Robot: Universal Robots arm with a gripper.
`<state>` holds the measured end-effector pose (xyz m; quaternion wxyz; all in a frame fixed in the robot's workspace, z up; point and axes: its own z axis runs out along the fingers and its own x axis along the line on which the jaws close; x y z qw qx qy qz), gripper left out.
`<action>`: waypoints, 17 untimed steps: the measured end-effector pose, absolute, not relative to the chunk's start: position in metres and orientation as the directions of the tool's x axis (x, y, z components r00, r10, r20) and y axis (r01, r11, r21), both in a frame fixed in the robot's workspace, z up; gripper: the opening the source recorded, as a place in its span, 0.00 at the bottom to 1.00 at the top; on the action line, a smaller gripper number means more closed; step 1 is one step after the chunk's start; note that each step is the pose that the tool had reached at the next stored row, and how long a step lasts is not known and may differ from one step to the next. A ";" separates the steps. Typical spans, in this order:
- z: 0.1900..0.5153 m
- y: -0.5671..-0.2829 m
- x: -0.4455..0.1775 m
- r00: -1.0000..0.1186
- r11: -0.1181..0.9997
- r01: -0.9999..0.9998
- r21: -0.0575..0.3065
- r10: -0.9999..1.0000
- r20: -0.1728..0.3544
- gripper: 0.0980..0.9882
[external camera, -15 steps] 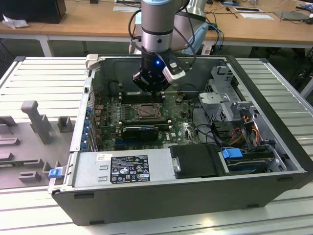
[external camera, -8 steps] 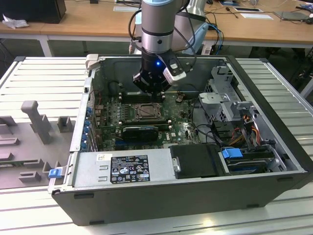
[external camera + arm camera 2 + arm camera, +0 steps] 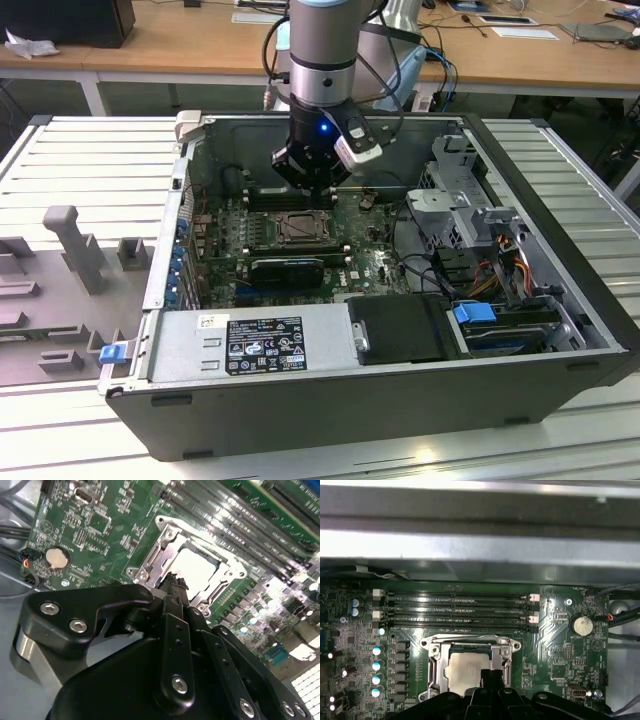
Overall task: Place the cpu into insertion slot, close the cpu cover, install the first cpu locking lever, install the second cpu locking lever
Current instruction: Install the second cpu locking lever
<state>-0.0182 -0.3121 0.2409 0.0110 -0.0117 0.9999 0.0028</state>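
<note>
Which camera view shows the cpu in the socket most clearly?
The first wrist view shows the cpu best: nearly head-on, pale inside the cpu cover frame, its lower edge hidden by the claw. The second wrist view shows it at a slant. In the exterior view it is small below the arm.

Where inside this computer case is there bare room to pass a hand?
Little: the gripper hangs over the socket. Cables and drive bays crowd the exterior view's right. The ribbed table outside is open.
</note>
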 end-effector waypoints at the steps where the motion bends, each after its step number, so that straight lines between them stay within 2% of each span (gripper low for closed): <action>1: 0.241 -0.317 -0.018 -0.999 1.000 -0.023 0.006 -0.023 -0.022 0.01; 13: 0.247 -0.335 -0.019 -0.999 1.000 -0.023 0.005 -0.023 -0.022 0.01; 17: 0.246 -0.347 -0.019 -1.000 0.999 -0.023 0.024 -0.023 -0.011 0.01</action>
